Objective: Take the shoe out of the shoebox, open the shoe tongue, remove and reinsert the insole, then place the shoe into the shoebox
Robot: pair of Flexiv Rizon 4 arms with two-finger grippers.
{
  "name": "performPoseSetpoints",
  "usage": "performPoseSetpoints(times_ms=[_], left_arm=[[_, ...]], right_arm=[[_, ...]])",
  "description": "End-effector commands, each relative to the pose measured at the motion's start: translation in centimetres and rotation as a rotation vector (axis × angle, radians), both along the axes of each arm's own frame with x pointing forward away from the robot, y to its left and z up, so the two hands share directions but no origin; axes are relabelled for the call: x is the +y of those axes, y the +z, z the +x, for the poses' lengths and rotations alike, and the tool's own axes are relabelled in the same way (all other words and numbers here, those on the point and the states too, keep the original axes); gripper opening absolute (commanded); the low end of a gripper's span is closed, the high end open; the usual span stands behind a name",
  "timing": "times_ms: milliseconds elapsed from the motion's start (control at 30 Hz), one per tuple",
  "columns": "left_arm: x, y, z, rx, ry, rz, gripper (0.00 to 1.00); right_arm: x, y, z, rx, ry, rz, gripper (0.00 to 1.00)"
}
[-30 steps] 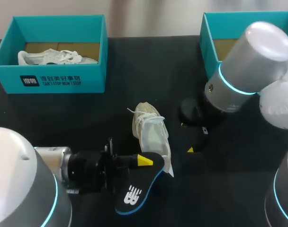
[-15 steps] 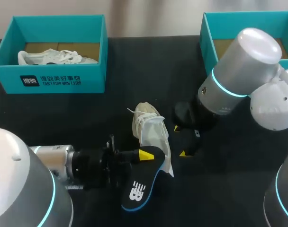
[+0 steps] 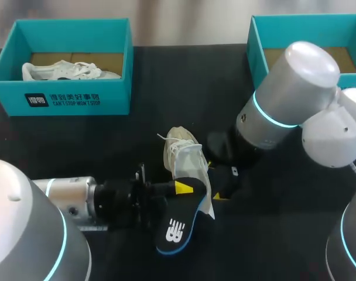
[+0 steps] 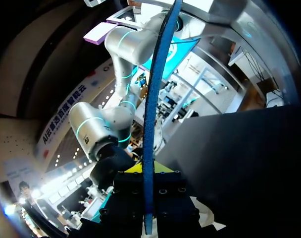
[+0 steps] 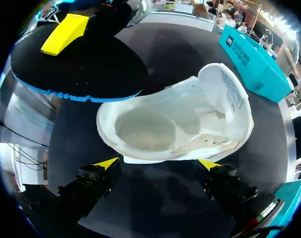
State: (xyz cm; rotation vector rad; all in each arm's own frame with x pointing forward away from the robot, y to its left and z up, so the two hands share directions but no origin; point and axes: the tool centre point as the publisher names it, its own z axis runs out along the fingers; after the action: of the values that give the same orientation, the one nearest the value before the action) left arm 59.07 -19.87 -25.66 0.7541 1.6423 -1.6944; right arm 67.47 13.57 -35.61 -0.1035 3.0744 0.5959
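Right arm (image 3: 271, 111) has slid in, jaws spread wide above the shoe (image 5: 175, 124); left jaws clamp the insole (image 3: 179, 225).

The shoebox (image 3: 72, 100) at the far left of the table (image 3: 166, 76) carries dark print on its teal front wall. There is a small black square with white characters. Beside it run two short lines of lettering, the upper in characters and the lower in capitals. In the right wrist view the same wall (image 5: 250, 55) shows the print as dark marks, too small to make out.

The insole (image 3: 177, 231) bears a white logo mark on its black top face, near one end.

A white label (image 5: 233, 91) with rows of fine print sits on the inner face of the shoe's raised tongue (image 5: 225, 84). The print is too small to read.
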Motion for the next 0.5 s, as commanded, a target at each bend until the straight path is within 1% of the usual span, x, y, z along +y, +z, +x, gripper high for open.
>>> performPoseSetpoints(times_ms=[33, 433, 500], left_arm=[[-0.27, -0.24, -0.02, -0.002, 0.003, -0.002, 0.00], [-0.27, -0.24, -0.02, -0.002, 0.003, -0.002, 0.00], [-0.67, 0.01, 0.02, 0.020, 0.002, 0.026, 0.00]], right_arm=[[0.27, 0.03, -0.41, -0.004, -0.005, 0.004, 1.00], [0.27, 0.03, -0.41, -0.004, -0.005, 0.004, 1.00], [0.27, 0.03, -0.41, -0.004, -0.005, 0.004, 1.00]])
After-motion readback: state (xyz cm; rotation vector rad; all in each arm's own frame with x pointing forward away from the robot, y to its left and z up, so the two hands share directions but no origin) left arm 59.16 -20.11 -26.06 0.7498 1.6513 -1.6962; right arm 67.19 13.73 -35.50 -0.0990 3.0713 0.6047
